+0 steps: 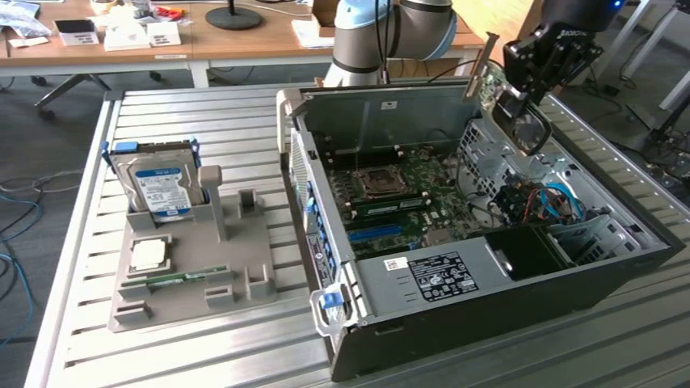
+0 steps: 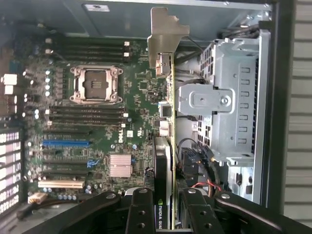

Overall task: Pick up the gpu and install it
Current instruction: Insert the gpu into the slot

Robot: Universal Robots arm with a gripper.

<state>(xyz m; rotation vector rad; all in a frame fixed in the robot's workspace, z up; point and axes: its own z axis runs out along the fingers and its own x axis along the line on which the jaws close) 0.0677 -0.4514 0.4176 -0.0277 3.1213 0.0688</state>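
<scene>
gpu point(image 2: 163, 165) hangs edge-on over the open computer case point(image 1: 518, 323), above its drive-cage side | Judged best: line the card up with the slots of the case's motherboard point(image 2: 97, 122), silver bracket point(image 2: 163, 34) toward the case's rear panel, kept level | Arm point(image 1: 389, 32) bends in from behind the case, wrist pointing down; gripper point(image 2: 163, 214) is clamped on the card

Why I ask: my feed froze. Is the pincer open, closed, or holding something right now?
Pincer: closed on the gpu, card held edge-on over the open computer case.
</scene>
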